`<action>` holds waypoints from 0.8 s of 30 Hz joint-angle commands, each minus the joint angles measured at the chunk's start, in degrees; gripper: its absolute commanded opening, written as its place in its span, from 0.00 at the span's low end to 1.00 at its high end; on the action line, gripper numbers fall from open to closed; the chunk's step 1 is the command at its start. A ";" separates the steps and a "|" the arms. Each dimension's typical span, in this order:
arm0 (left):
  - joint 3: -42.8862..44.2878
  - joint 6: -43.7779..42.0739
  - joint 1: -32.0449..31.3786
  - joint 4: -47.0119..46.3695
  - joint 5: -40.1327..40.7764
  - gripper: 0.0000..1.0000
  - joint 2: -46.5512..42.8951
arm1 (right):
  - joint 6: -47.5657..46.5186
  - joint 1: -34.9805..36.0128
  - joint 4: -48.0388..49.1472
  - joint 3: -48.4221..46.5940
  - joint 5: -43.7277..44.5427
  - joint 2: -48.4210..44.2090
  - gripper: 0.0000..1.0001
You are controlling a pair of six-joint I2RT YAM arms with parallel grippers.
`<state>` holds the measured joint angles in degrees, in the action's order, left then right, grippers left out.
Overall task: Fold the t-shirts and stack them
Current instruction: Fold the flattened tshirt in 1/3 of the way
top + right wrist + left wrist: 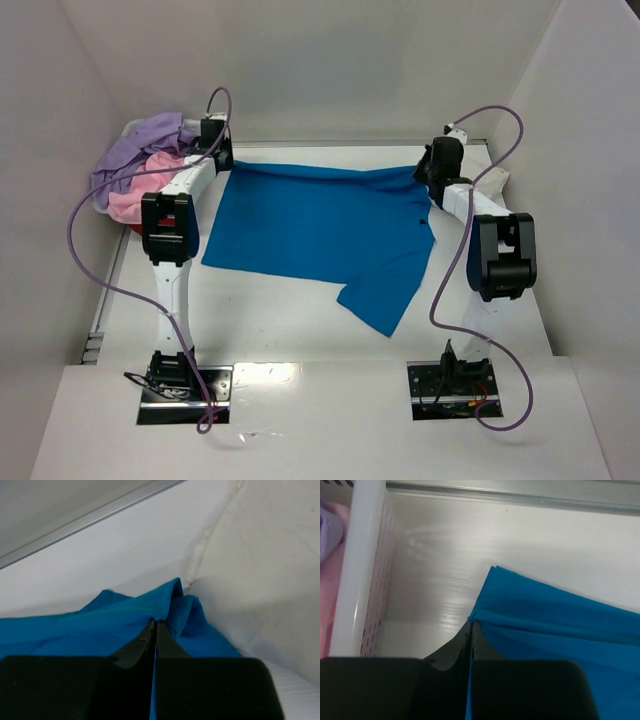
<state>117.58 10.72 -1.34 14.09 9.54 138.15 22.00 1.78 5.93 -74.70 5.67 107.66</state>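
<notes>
Upper left of the top view, a white basket (362, 565) holds a lavender t-shirt (140, 148) and a pink t-shirt (135, 198). The left hand (471, 629) is clenched on the upper-left corner of the blue t-shirt (310, 220) — spread mid-frame on the tabletop (300, 335) — and the right hand (155, 626) pinches its upper-right edge.

Bright, even overhead light – soft shadows, table (300, 375) glare near bases

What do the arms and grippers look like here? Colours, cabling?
Left arm and right arm: white links, boxy black joint housings, metal base plates. A purple cable loops along each. Left gripper and right gripper: black, fingers tapering to thin tips.
</notes>
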 commanded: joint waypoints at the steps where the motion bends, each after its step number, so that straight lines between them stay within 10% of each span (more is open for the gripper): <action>1: -0.60 -0.09 0.64 -2.84 -1.10 0.00 -5.26 | 1.91 -0.73 5.05 4.30 -2.24 -6.13 0.00; 24: -15.62 0.44 1.17 -4.42 -1.10 0.00 -14.13 | 3.93 1.29 -2.32 15.82 -5.06 -10.80 0.01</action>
<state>104.81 10.79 -0.99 11.97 8.05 130.10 25.71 2.74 4.43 -56.64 -0.82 97.12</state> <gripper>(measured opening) 0.007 0.008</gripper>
